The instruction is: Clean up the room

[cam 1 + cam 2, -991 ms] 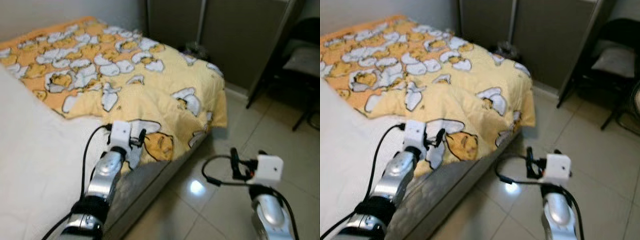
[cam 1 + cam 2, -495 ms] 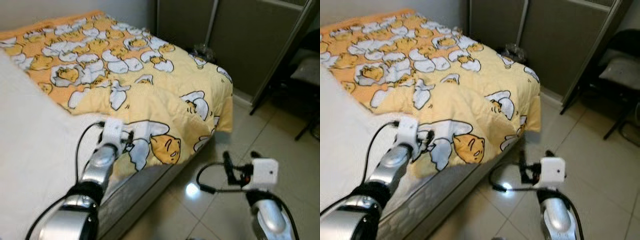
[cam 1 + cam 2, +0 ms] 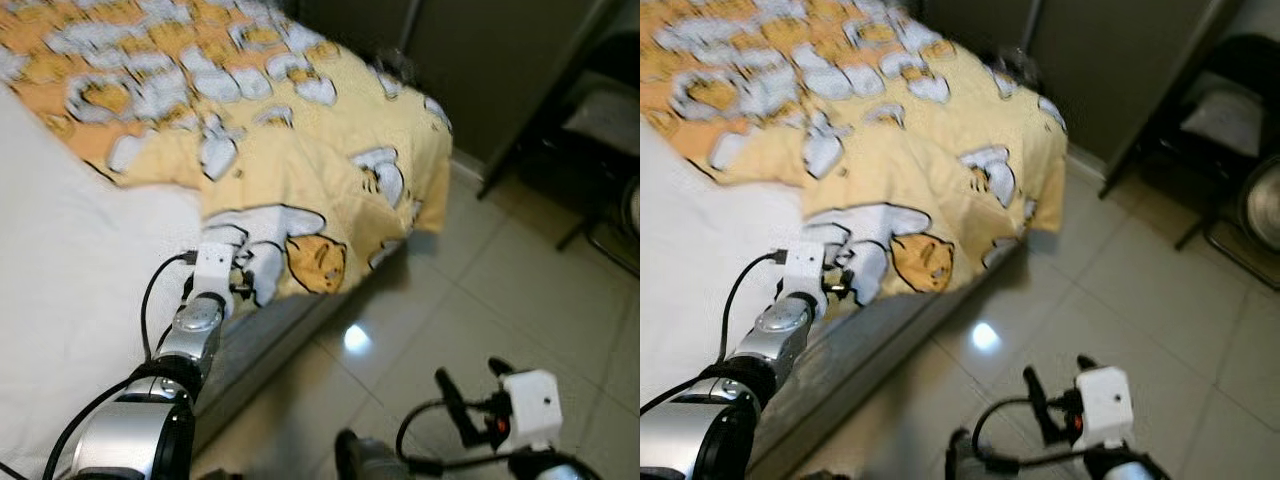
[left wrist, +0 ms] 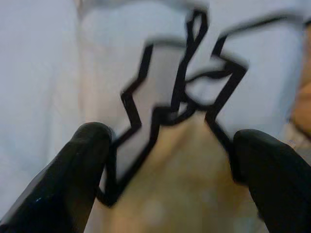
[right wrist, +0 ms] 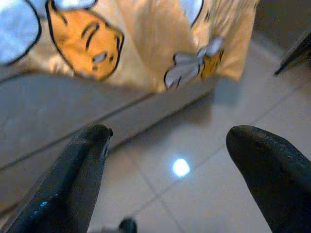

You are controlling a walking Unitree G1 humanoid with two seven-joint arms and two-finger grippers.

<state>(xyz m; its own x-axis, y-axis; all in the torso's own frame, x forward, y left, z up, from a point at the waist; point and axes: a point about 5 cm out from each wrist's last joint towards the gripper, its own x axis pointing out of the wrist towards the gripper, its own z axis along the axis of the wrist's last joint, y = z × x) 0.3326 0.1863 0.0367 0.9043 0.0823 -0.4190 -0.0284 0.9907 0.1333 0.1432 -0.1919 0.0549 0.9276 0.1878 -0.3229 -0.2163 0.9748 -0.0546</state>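
Nearest, high over the tiled floor (image 3: 470, 300): right gripper (image 5: 170, 160), fingers spread wide and grasping nothing, pointed toward the side of the bed with a bright spot of light reflected on the tile ahead of it. Next, at the near edge of the bed: left gripper (image 3: 243, 283), fingers (image 4: 80, 165) parted, set down on the corner of the yellow blanket (image 3: 300, 150) where its white-and-orange cartoon print lies; the cloth sits between the two fingers, unpinched. Beside it: white sheet (image 3: 70, 270) covering the mattress (image 3: 290, 325), grey side panel showing below. Beyond: blanket spread across the bed, one corner drooping over the edge. Farthest: dark wardrobe (image 3: 490, 60) and black chair (image 3: 1230, 110).
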